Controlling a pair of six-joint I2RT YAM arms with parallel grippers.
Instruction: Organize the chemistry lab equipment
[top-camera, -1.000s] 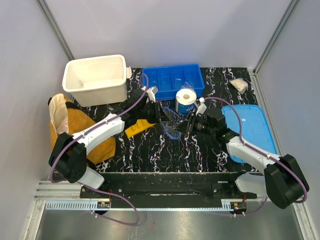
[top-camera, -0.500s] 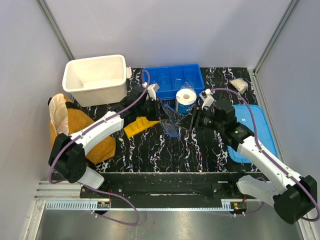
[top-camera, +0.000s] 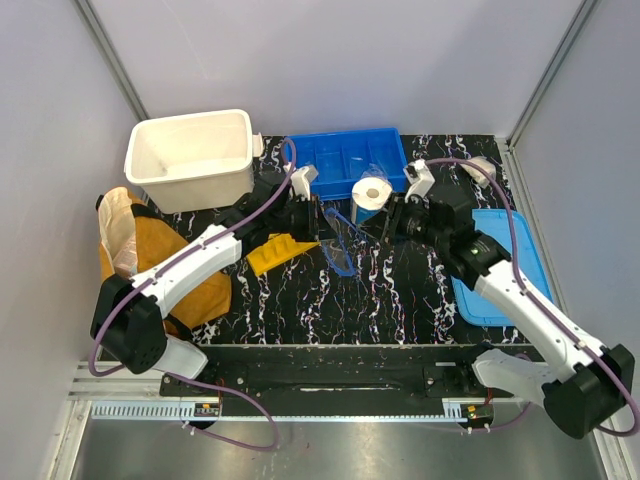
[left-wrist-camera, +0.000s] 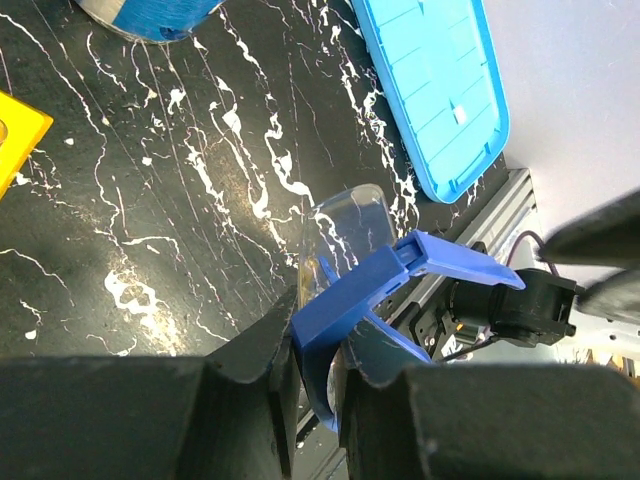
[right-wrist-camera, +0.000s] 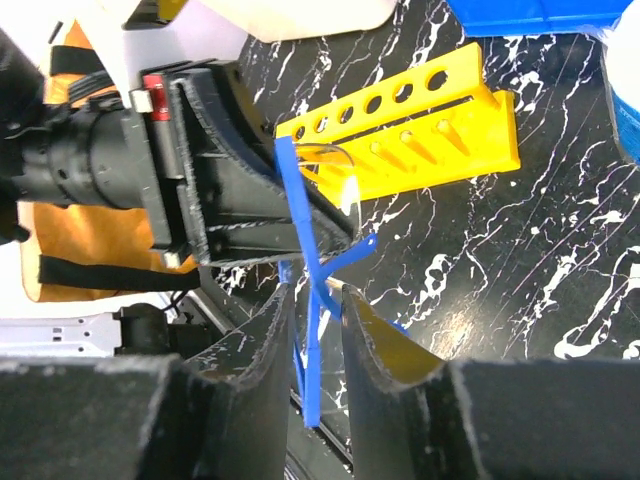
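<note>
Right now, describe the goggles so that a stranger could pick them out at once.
On the black marbled table, look near the middle, a little left of the white paper roll. There the left claw grips the goggles, beside the yellow test-tube rack. They alone have clear lenses edged in blue.

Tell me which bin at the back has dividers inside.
The blue bin behind the paper roll; its inside is split into compartments, while the white bin is undivided.

One yellow rack (top-camera: 279, 251), one pair of goggles (top-camera: 338, 238), one paper roll (top-camera: 372, 196), one white tub (top-camera: 190, 183), one blue tray (top-camera: 330, 165), one blue lid (top-camera: 500, 270), one bag (top-camera: 150, 255).
</note>
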